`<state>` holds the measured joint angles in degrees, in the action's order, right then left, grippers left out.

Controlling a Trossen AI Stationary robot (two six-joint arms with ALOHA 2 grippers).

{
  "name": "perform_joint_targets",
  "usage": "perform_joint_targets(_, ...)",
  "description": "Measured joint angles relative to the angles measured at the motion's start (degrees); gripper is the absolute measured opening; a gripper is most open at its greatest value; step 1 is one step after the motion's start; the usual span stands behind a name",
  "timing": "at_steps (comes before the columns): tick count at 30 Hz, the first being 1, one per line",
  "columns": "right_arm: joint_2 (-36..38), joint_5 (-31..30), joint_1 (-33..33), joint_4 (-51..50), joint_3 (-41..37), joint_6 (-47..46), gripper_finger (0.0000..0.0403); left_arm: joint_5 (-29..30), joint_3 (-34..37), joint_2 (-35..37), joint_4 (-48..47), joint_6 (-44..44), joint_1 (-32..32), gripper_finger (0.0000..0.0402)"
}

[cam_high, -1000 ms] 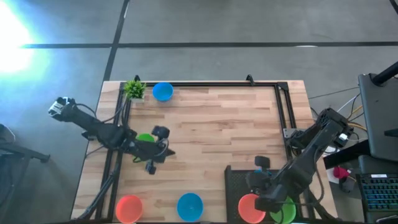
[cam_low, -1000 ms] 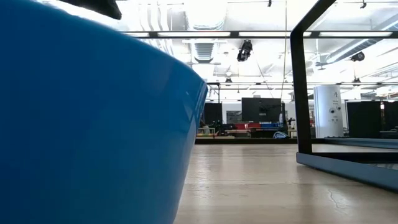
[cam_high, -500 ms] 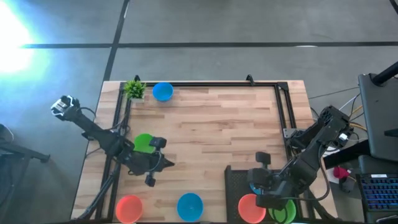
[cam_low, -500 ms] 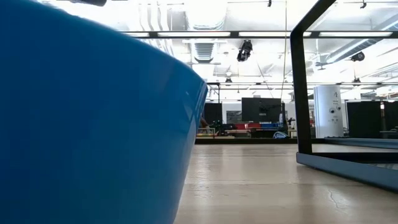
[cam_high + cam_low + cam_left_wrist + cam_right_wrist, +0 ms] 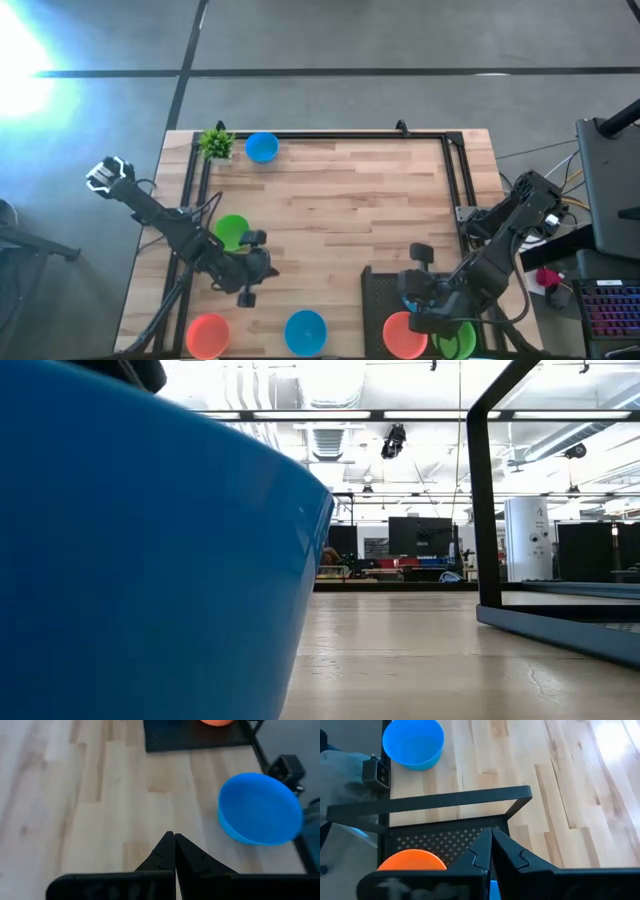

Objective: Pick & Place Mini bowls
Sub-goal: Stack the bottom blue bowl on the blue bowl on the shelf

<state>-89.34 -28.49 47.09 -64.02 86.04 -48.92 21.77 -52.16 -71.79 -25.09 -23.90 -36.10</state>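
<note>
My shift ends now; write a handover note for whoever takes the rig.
Left gripper shut, empty, over bare wood beside the green bowl.
Right gripper shut, empty, over the black mat.
On the mat: orange bowl, second green bowl.
Loose on the table: blue bowl by the plant, front blue bowl, front-left orange bowl.
Left: apparently moving the loose bowls.

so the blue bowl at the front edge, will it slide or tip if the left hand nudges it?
The blue bowl looks like thin, smooth plastic, so probably light and stiff. It would likely skid across the wooden table rather than hold its place. Being shallow and wide, it seems unlikely to roll, though a push at the rim might tip it.
</note>
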Motion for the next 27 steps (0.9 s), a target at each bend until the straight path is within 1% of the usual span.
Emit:
perform_joint_targets(2,0.0,0.0,0.0,0.08,0.17,-0.03,0.0008,-1.69,0.0,0.0,-0.24,-1.14,0.14,0.0)
perform_joint_targets(8,0.0,-0.05,0.0,2.05,0.52,-0.38,0.0008,-1.47,0.0,0.45,-0.21,-1.76,0.15,0.001)
perform_joint_targets(17,0.0,-0.07,0.0,3.51,0.52,-0.38,0.0008,-1.54,0.0,0.33,-0.25,-2.12,0.15,0.007)
perform_joint_targets(22,0.0,-0.07,0.0,3.44,0.52,-0.38,0.0008,-4.9,0.18,-2.61,-0.36,1.24,0.11,0.0078)
perform_joint_targets(27,0.0,-0.07,0.0,3.44,0.52,-0.28,0.0008,-5.58,0.22,-7.19,2.55,1.6,0.11,0.0078)
